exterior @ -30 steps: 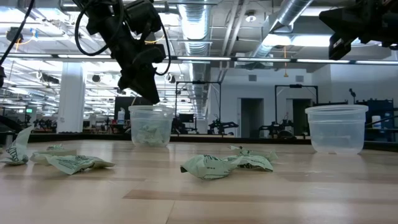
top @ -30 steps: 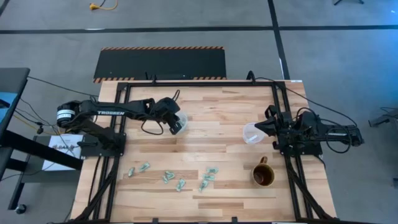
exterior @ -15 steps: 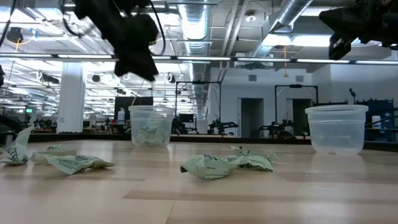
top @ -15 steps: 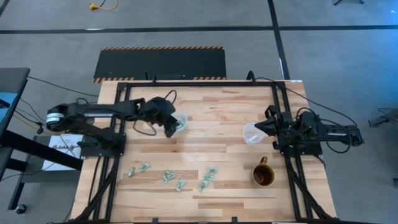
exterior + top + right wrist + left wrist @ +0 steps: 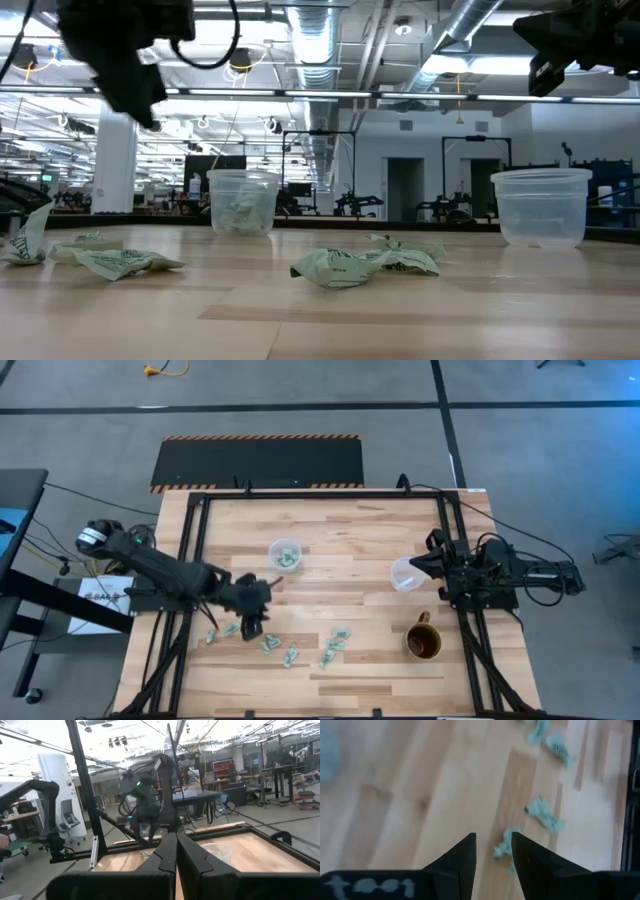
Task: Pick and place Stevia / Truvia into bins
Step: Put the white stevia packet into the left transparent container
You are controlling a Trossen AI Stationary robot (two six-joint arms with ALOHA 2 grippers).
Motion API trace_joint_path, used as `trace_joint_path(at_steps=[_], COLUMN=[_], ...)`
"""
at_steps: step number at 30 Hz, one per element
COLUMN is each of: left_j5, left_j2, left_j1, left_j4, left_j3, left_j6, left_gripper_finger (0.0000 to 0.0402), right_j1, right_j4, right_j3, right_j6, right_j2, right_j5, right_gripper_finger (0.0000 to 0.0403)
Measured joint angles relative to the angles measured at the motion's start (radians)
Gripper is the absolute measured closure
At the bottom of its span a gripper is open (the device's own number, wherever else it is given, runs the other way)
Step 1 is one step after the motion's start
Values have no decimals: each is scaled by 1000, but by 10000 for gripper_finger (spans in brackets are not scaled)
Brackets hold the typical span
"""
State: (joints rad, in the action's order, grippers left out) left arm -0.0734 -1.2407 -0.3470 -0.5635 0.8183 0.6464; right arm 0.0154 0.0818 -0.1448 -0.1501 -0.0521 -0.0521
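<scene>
**Above the loose sachets, left claw parted and empty**

Over the table's front-left, the left gripper hangs with fingers apart, holding nothing, above scattered Stevia sachets. Behind it, one clear cup holds sachets. Far right, the right gripper waits closed beside the other cup.

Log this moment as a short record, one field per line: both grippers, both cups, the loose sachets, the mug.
left gripper: open, empty, above the loose sachets
right gripper: shut, parked beside the right cup
left cup: holds green sachets
right cup: looks empty
loose sachets: scattered along the table's near side
brown mug: upright, near the right arm
</scene>
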Motion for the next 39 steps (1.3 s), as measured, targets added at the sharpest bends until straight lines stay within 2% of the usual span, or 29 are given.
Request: trace_joint_path(at_steps=[4, 10, 17, 28, 35, 39], left_j5=[15, 24, 189, 169, 275, 267], left_j2=[-67, -171, -272, -301, -301, -300], left_j1=[-53, -86, -82, -85, -98, -99], left_j4=[-3, 9, 54, 103, 109, 111], left_j3=[-2, -2, -2, -2, -2, -2], left_j6=[75, 102, 148, 73, 54, 54], left_gripper_finger=[289, 289, 289, 289, 289, 289], right_j1=[0, 0, 0, 0, 0, 0], right_j4=[0, -2, -1, -1, 0, 0], right_j3=[0, 0, 0, 0, 0, 0], right_j6=[0, 0, 0, 0, 0, 0], right_j2=[0, 0, 0, 0, 0, 0], right_j5=[0, 0, 0, 0, 0, 0], right_gripper_finger=[403, 403, 403, 403, 403, 403])
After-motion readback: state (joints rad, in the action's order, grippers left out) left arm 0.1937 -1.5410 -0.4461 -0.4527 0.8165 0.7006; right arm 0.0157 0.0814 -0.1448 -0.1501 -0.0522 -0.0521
